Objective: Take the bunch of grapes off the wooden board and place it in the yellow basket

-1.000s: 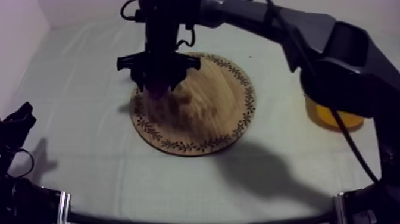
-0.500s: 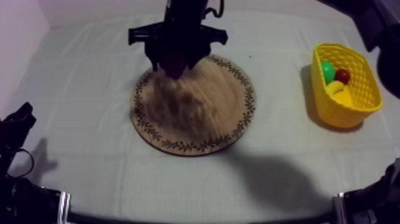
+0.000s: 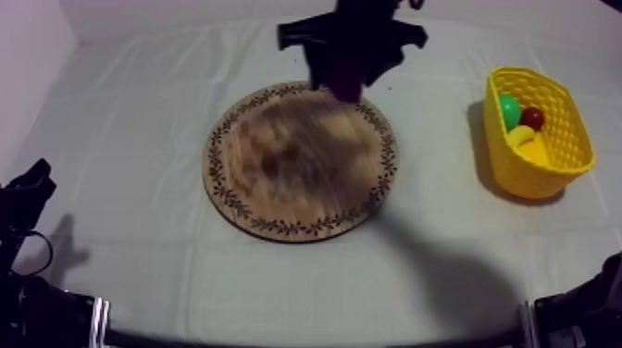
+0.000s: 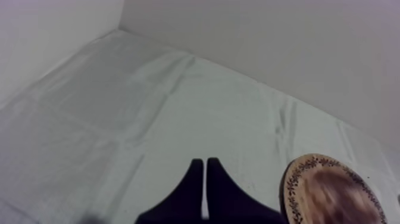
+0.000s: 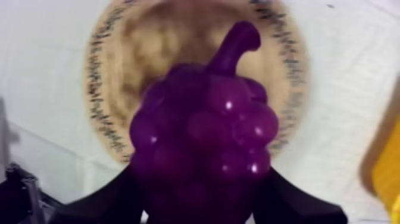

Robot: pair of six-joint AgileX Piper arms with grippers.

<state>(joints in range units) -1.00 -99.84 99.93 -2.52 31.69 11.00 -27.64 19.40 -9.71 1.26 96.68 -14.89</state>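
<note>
My right gripper [image 3: 347, 83] hangs above the far right rim of the round wooden board [image 3: 298, 162], shut on the purple bunch of grapes [image 3: 346, 85]. In the right wrist view the bunch of grapes [image 5: 205, 140] sits between my black fingers [image 5: 300, 202], lifted clear above the board [image 5: 149, 53]. The yellow basket [image 3: 555, 157] stands at the right of the table with a green fruit, a small red fruit [image 3: 532, 118] and a banana [image 3: 521, 137] inside. My left gripper [image 4: 205, 179] rests shut over bare cloth, low at the left [image 3: 23, 199].
The board's surface is bare. Grey-white cloth lies open between the board and the basket. A white wall runs along the far edge of the table. The board's rim [image 4: 297, 179] lies to the right of my left gripper.
My right gripper has carried the grapes up off the board's left part and to the right, toward the basket side. The left arm has not moved.
</note>
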